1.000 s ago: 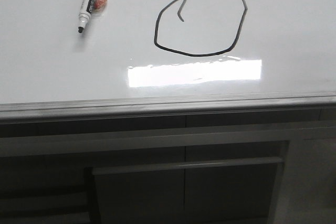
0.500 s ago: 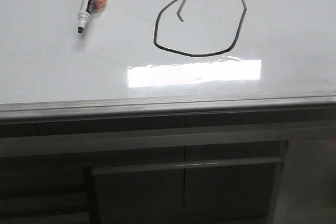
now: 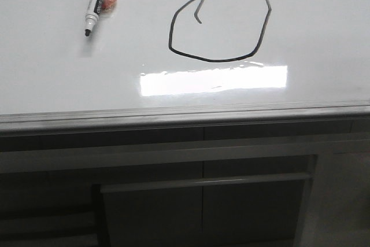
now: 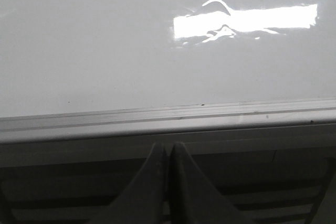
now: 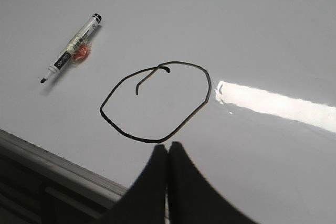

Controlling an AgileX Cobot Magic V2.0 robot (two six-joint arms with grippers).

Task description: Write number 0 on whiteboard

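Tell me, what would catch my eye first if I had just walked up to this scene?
Most likely the number 0, a lopsided dark loop with a small hook inside its top, drawn on the whiteboard. Just below it in the front view lies a bright rectangular light glare. To the loop's left, an uncapped marker lies on the board, held by no end effector.
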